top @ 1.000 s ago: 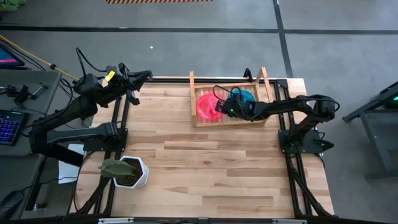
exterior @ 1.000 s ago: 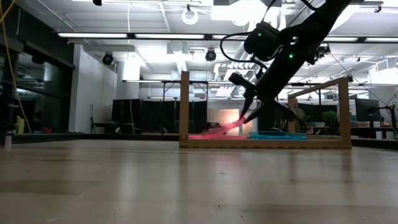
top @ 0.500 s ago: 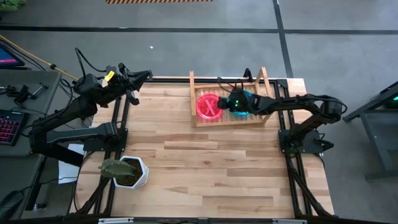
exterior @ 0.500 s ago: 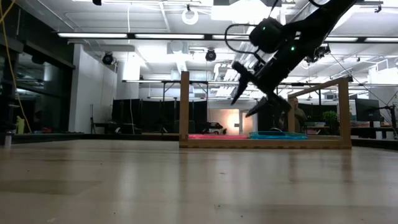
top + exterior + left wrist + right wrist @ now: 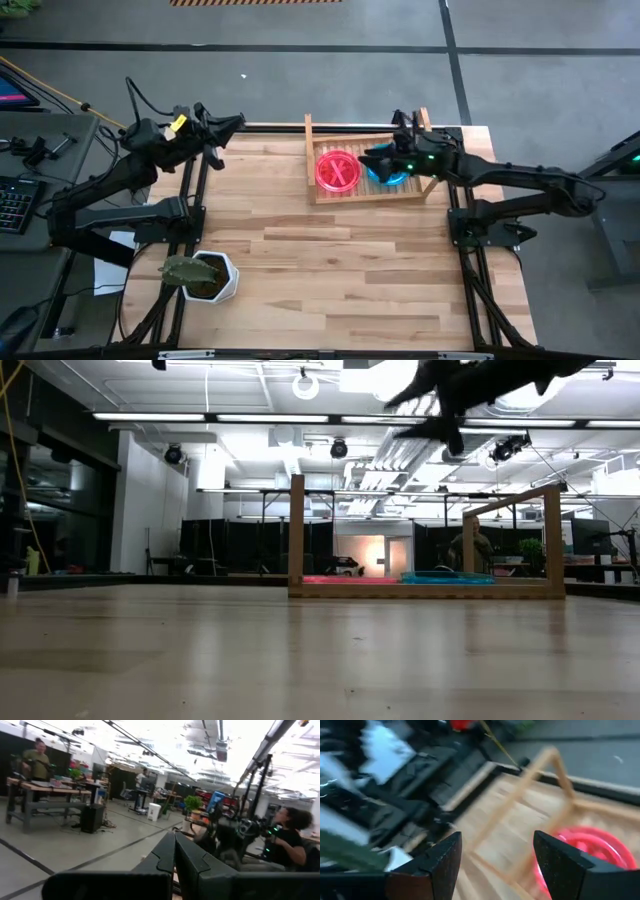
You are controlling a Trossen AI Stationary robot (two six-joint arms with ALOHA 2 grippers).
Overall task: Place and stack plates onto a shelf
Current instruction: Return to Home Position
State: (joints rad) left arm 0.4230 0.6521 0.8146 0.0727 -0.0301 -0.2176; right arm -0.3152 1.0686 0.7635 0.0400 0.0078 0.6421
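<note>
The surface (image 5: 330, 280) is carrying the shelf (image 5: 365, 197) at its 12-to-1 o'clock edge and a pot (image 5: 212, 277) at 8 o'clock. In the shelf, pink plates (image 5: 338, 170) are lying stacked in the 9 o'clock half. Teal plates (image 5: 392, 178) are filling the 3 o'clock half, largely hidden from above. Neither stack can be counted. The right gripper (image 5: 374, 158) is hovering open and empty above the teal plates, cropped in the low view. The left gripper (image 5: 232, 124) is waiting closed off the 10 o'clock corner.
</note>
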